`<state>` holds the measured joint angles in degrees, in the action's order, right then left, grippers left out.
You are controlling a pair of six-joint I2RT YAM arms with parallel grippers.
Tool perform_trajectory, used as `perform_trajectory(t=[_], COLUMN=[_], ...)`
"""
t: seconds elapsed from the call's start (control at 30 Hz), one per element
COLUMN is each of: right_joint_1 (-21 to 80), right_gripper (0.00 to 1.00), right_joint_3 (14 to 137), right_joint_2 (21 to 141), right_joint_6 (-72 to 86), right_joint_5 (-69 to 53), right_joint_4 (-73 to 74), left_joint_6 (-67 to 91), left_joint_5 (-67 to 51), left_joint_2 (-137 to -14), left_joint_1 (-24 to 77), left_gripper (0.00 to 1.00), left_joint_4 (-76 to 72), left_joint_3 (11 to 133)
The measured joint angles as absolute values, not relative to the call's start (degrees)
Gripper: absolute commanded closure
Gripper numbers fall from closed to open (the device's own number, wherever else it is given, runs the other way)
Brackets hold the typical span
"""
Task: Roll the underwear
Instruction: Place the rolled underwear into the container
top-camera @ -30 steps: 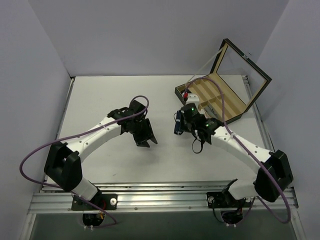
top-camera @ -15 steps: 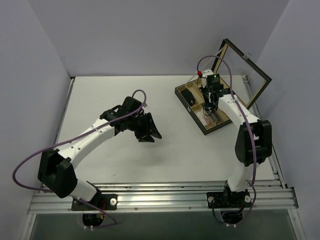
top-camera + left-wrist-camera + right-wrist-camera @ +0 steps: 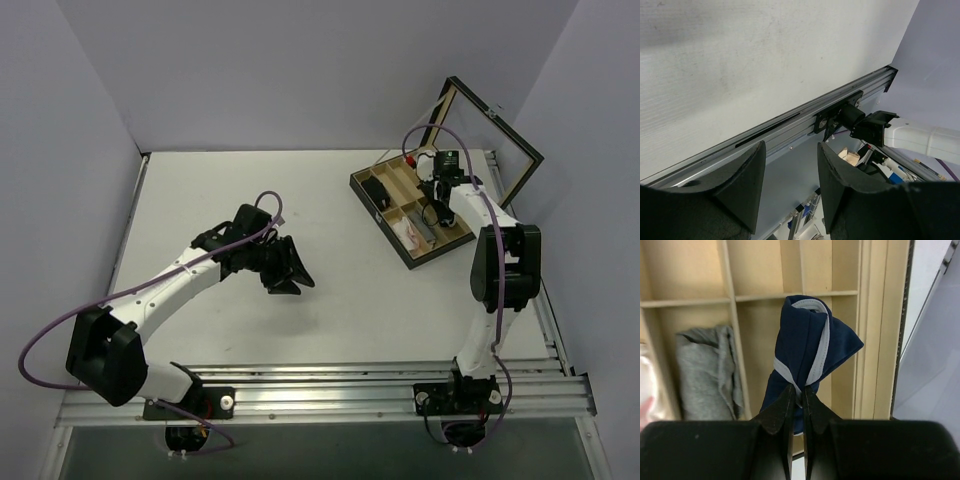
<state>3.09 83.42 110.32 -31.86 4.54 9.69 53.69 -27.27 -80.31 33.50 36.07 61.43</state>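
Holds underwear [image 3: 807,340] in right gripper [image 3: 796,391], clenched on the white trim, hanging over a wooden box [image 3: 871,340] compartment just beside the one with grey cloth [image 3: 705,371]. Keeps left gripper [image 3: 789,152] released and bare, above bench [image 3: 200,190] middle.

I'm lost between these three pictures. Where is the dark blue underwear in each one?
Top external: too small to make out; the right gripper that holds it is over the wooden box, at far right.
Left wrist: not in it.
Right wrist: centre; the underwear hangs pinched in the shut fingers, right of a grey cloth.
Shared landmark: the wooden box, whole from above, tan dividers in the right wrist view.
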Motion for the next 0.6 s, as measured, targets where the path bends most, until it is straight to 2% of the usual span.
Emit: perform_trajectory(t=[0.47,0.6], right_joint_1=[1.6,1.6], right_gripper=[1.00,0.80], right_joint_3=[77.5,77.5], right_joint_2=[114.0,114.1], right_joint_6=[-38.7,-38.0], right_joint_5=[2.3,2.9], right_joint_4=[6.0,5.3], left_joint_6=[52.7,52.7], left_joint_5=[-29.4,-29.8], left_joint_2=[-80.4,-80.5], left_joint_1=[28.9,28.6], left_gripper=[0.47,0.47], left_joint_4=[35.7,35.7], left_joint_3=[59.9,59.2])
